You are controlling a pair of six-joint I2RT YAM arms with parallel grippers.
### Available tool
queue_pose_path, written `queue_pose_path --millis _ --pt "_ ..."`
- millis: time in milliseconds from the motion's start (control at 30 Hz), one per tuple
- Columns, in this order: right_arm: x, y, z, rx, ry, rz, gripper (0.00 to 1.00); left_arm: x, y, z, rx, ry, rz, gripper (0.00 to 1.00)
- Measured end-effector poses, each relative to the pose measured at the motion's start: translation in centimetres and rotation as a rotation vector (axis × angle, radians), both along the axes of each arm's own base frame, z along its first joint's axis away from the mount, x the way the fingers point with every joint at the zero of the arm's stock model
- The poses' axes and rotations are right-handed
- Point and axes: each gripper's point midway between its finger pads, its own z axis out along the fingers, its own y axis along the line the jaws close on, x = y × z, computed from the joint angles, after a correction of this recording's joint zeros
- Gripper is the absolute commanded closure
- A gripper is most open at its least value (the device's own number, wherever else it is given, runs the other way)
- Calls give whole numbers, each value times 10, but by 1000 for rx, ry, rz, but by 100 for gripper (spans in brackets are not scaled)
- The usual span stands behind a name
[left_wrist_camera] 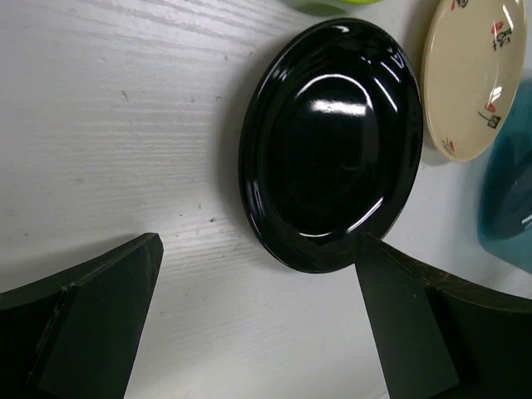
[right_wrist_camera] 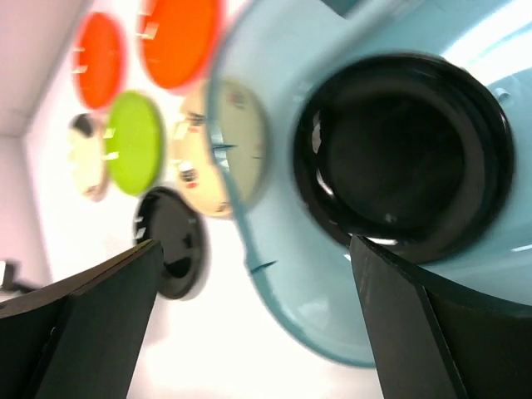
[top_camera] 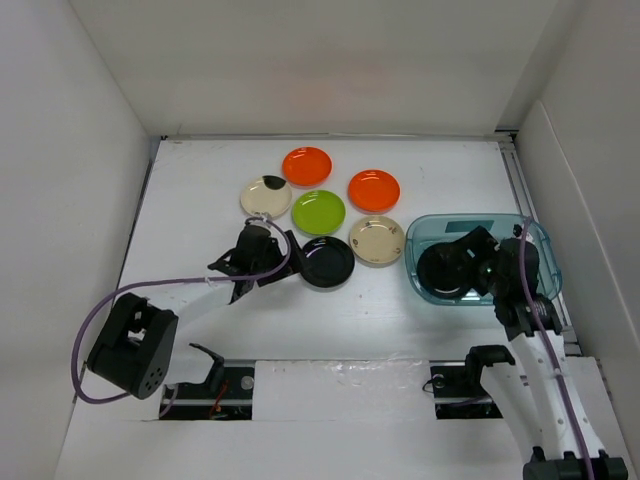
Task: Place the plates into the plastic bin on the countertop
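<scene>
Step in hand: judged to be the pickup of the second black plate; one black plate already lies flat in the plastic bin, and six are left on the countertop.
Left gripper: jaws spread wide, holding nothing, with the plate's near rim just ahead of the gap.
Right gripper: jaws wide apart and empty, hanging over the bin.
Next move, judged: the left jaws must straddle the low rim and close on it; glossy glaze suggests slip.
Target position: 9 o'clock of the bin, near it, flat.
Other plates: cream plate just beside the bin's left wall; lime green plate, dark-marked cream plate and two orange plates lie toward 10 o'clock.
Plate appearance: small, round, shallow, shiny.
Bin appearance: translucent blue-teal, rounded corners.
</scene>
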Motion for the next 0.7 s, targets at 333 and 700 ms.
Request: queue_pose_path --millis 333,700 --pt "-13 18 74 5 -220 138 1 15 -19 -16 -20 9 -8 37" --pt "-26 27 85 7 -250 208 8 25 -23 -34 -40 48 46 100"
